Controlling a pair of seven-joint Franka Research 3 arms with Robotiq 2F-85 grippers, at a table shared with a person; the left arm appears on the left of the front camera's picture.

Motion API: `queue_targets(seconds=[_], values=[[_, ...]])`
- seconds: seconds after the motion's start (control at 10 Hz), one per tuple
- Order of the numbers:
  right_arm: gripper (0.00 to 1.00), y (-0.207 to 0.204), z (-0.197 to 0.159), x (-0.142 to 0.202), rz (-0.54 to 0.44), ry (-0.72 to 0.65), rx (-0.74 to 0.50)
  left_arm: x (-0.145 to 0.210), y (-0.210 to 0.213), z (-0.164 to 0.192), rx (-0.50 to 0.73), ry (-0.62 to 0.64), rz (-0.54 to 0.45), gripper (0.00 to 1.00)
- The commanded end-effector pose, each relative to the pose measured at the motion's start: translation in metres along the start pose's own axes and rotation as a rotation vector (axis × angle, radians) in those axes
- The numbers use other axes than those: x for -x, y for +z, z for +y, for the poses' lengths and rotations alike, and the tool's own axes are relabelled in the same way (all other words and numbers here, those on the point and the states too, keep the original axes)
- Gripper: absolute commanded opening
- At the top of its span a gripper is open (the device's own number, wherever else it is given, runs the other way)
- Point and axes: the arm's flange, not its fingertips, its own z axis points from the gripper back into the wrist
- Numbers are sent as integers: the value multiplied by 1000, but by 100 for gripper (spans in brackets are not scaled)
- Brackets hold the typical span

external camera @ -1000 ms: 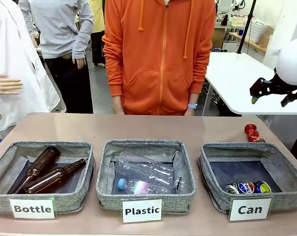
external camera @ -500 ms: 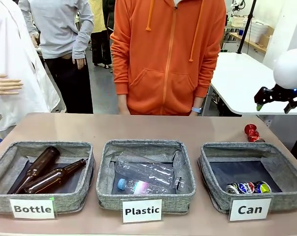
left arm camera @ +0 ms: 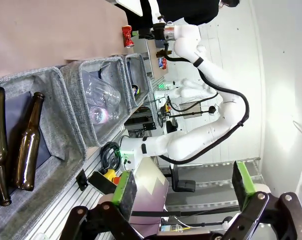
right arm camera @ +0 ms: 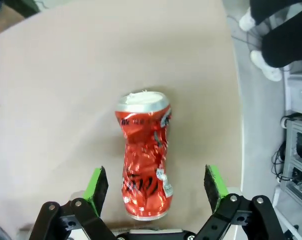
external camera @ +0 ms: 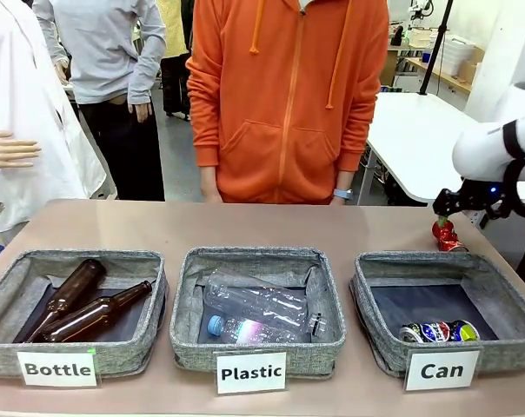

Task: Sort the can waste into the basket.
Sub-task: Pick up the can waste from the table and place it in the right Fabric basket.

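The brown desk (external camera: 245, 221) carries three grey woven baskets in a row along its near edge. Each has a white card with black print: the left one (external camera: 76, 308) reads "Bottle" and holds two brown glass bottles (external camera: 80, 308); the middle one (external camera: 258, 304) reads "Plastic" and holds clear plastic bottles (external camera: 258, 308); the right one (external camera: 445, 308) reads "Can". A person in an orange hoodie (external camera: 289, 95) stands at the far side of the desk.

In the "Can" basket a dark crushed can (external camera: 438, 331) with green, yellow, blue and white print lies against the near wall, by the label. Its lettering is too small to read.

The red crushed can (right arm camera: 143, 162) lies on its side on the bare desk, behind the far right corner of the "Can" basket. Black print runs along it, not legible. The right jaws (right arm camera: 156, 187) are spread wide, released, one green pad on either side of the can's lower end and clear of it. From the front, the right gripper (external camera: 471, 201) hangs just above the can.

The left jaws (left arm camera: 183, 185) are also open, holding nothing, off to the side of the desk.
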Motion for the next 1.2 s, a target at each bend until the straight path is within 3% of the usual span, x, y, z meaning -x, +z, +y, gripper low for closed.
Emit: queue_targets(seconds=[0.0,0.3,0.8,0.9,1.0,1.1], values=[[100,-17,3,-19,24,-18,-26,1,-1,-3,0,10,-6,100],[100,-49,8,-26,45,-17,-45,1,-1,-3,0,10,-6,100],[100,-52,11,-27,47,-14,-31,1,-1,-3,0,10,-6,100],[82,-52,12,-27,62,-14,-39,1,-1,-3,0,10,-6,100],[44,-52,13,-27,78,-2,-44,1,-1,-3,0,10,-6,100],[25,-51,13,-27,80,-1,-42,1,-1,-3,0,10,-6,100]])
